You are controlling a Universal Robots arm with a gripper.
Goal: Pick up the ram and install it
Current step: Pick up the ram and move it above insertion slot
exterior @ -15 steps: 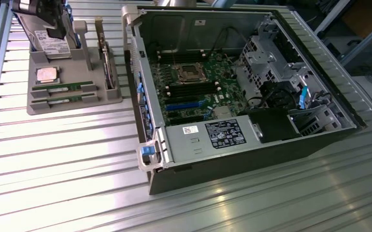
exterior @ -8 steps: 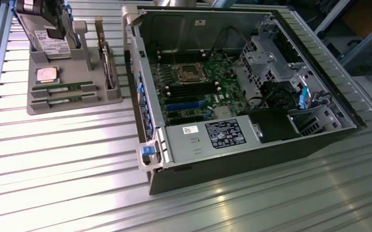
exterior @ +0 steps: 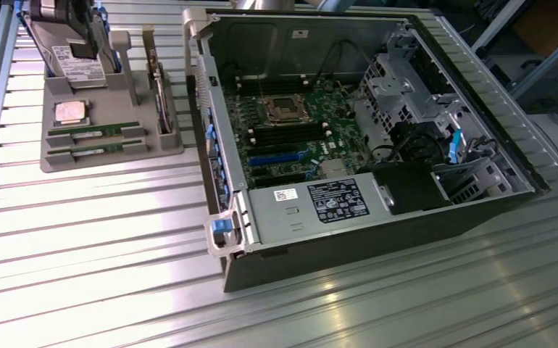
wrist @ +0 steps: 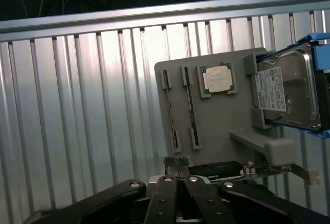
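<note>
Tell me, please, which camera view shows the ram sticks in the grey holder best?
The exterior view: both ram sticks lie in the grey holder, their green boards and white labels visible. The wrist view shows them as thin, dim strips in their slots.

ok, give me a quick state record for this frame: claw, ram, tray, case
claw: shut, holding nothing, close to the parts tray
ram stick one: lying in its tray slot
ram stick two: lying in the slot beside it
other tray parts: processor, hard drive, expansion card
computer case: open, on the exterior view's right of the tray
memory slots: appear empty
task status: ram not yet picked up
</note>
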